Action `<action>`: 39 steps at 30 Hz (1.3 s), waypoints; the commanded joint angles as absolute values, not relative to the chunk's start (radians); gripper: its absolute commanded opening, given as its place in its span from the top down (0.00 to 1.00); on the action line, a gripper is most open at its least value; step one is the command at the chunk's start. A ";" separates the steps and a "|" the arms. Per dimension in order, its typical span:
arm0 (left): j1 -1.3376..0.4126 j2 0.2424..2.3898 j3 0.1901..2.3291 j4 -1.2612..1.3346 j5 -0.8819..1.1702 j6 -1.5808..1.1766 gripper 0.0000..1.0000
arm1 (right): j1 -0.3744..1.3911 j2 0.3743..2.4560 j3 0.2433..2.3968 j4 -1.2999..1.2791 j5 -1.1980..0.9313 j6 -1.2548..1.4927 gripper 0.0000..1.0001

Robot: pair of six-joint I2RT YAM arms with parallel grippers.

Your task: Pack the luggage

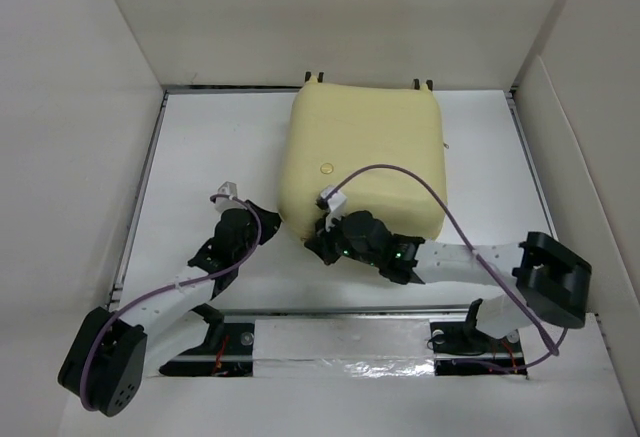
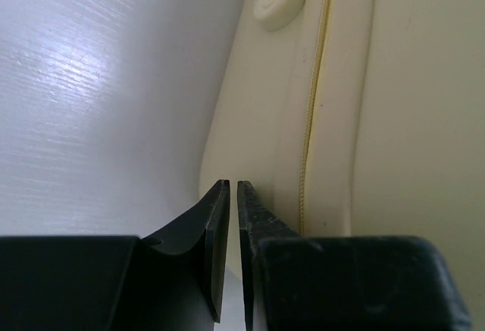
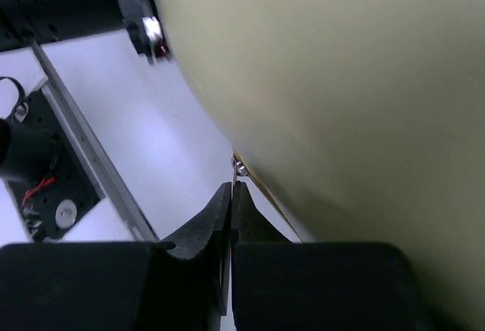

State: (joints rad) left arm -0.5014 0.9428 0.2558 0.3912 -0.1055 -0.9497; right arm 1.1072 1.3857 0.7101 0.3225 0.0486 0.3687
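Zipping shut looks like the step in hand (judged from the poses, not seen). The luggage [image 1: 365,152] lies flat with its shells together, on the white table [image 1: 200,157], toward the back and middle, wheels pointing away from the arms. Both arms work its near edge.

Left gripper [image 2: 233,187]: fingers drawn almost together, only a thin slit between them and nothing visible in it. The tips sit just beside the near-left corner, close to the zip seam [image 2: 311,119] running up the side.

Right gripper [image 3: 232,188]: fingers clenched. A small metal piece [image 3: 239,168], probably the zip pull, sits right at the tips under the curve of the shell. Cannot tell whether it is actually pinched.

How much of the zip is closed cannot be read here.

Next move calls for a confirmed hold on the pull, then a drag along the seam around the corner, with the other arm bracing the case against sliding.
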 commanded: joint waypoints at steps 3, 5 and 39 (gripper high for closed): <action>-0.517 0.957 0.262 0.545 0.037 -0.931 0.93 | 1.235 1.590 0.969 0.463 -0.091 0.347 1.00; -0.517 0.957 0.253 0.552 0.046 -0.922 0.93 | 1.247 1.644 1.026 0.472 -0.106 0.345 1.00; -0.173 1.020 0.376 0.569 0.093 -0.925 0.77 | -0.005 1.204 0.646 0.222 -0.132 0.391 0.80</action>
State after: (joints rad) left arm -0.1810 0.9745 0.3195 0.4801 0.0437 -0.9260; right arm -0.0219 1.1309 0.5919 0.1307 0.0158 0.3889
